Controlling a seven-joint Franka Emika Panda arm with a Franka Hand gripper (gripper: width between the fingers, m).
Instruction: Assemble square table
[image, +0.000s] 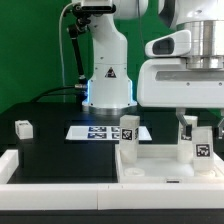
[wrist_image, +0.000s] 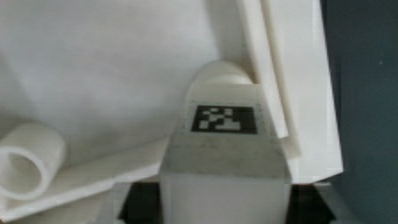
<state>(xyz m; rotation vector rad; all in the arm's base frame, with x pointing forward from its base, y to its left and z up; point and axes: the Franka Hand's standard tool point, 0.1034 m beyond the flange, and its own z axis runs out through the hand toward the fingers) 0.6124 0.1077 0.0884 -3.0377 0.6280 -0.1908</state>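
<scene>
The square table's white top (image: 150, 168) lies at the front on the exterior view's right, rim up. One white leg (image: 128, 128) stands at its far corner. My gripper (image: 188, 124) reaches down over a second tagged leg (image: 199, 148) at the top's right side. In the wrist view that leg (wrist_image: 222, 130) runs along the raised rim (wrist_image: 285, 80), and my gripper (wrist_image: 222, 197) has a dark finger (wrist_image: 143, 203) pressed against each of its flanks. An empty round leg socket shows on the top's inner face (wrist_image: 107, 80). A further leg (image: 23, 128) rests apart on the black table.
The marker board (image: 105, 131) lies flat in front of the robot's base (image: 108, 85). A long low white rail (image: 60, 168) borders the black table along the front and the exterior view's left. A green wall stands behind.
</scene>
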